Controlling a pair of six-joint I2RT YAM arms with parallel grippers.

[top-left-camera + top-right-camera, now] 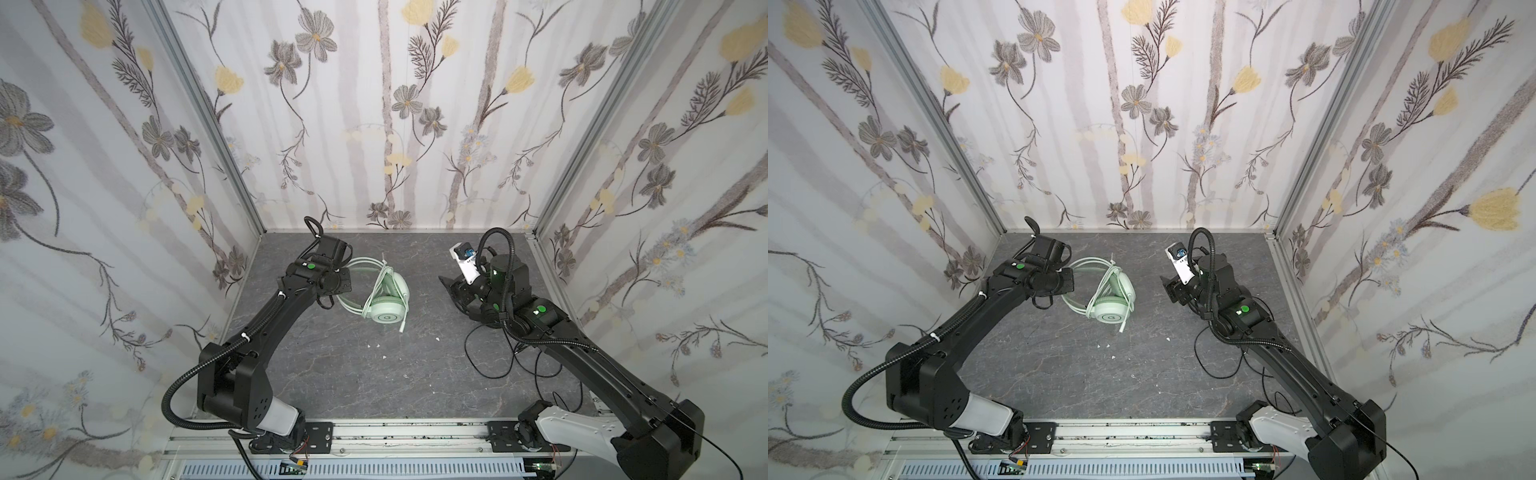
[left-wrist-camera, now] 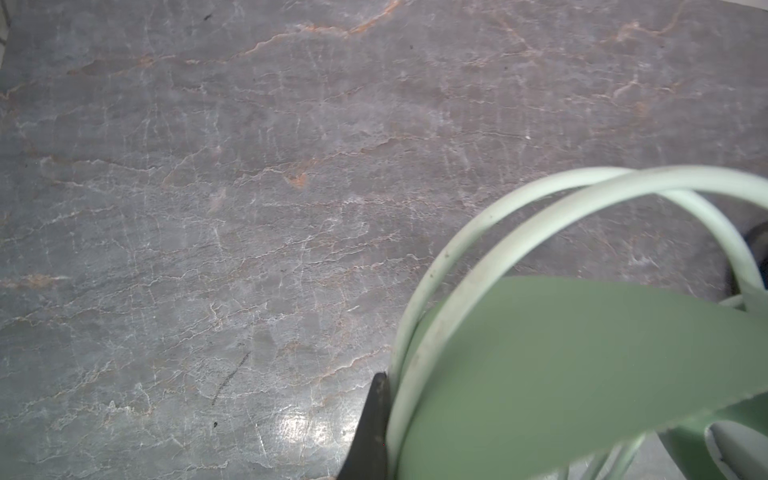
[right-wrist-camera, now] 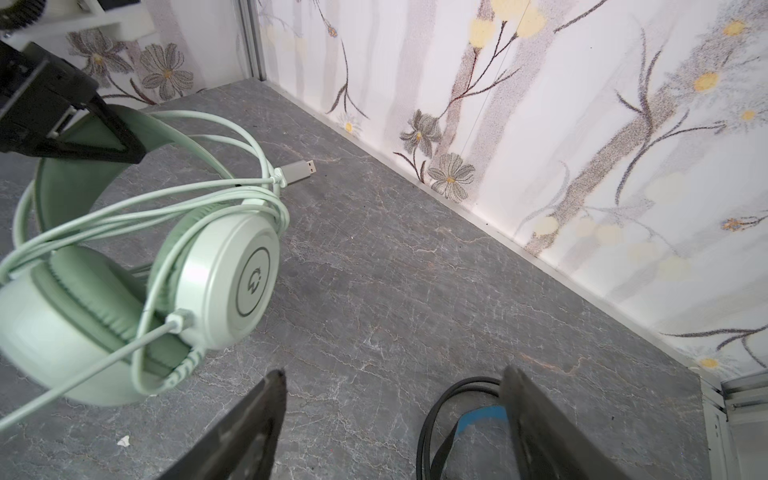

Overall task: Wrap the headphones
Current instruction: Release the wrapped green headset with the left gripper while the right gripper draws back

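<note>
The mint green headphones hang tilted over the grey table, their whitish cable looped round the band and earcups. A USB plug sticks out from the loops. My left gripper is shut on the green headband, with one black finger beside it. My right gripper is open, right of the green set, with bare table between its tips. The black headphones' band with blue lining lies by one finger. Their thin black cable trails under the right arm.
Floral walls close in the table on the left, back and right. Small white scraps lie on the marbled table. A metal rail runs along the front edge between the arm bases.
</note>
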